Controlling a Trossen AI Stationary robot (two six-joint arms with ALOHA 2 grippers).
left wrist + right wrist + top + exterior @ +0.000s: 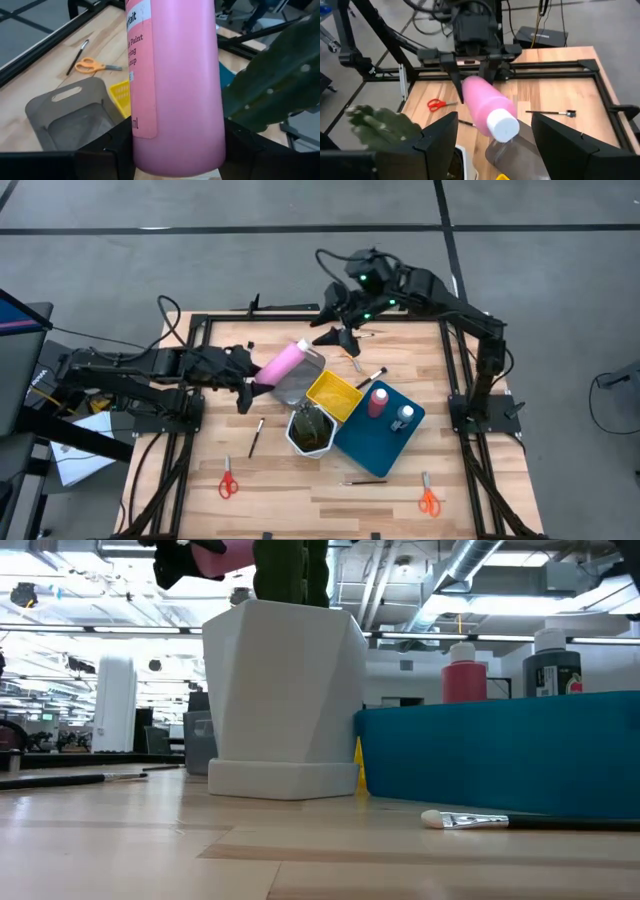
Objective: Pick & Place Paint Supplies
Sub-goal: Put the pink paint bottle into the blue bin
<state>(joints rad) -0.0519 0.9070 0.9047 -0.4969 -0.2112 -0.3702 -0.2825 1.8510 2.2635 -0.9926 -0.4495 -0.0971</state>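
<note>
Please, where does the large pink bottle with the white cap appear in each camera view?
High view: the large pink bottle with white cap lies tilted over the grey plastic tray, held by the left gripper.
Low view: only a pink piece at the top edge.
Left wrist view: fills the centre.
Right wrist view: centre, cap toward the camera.
Shared landmark: the grey tray.

Bottle (pixel 283 362) in left end effector (pixel 250 384) above tray (pixel 299 379), pot (pixel 311 431) beside.
</note>
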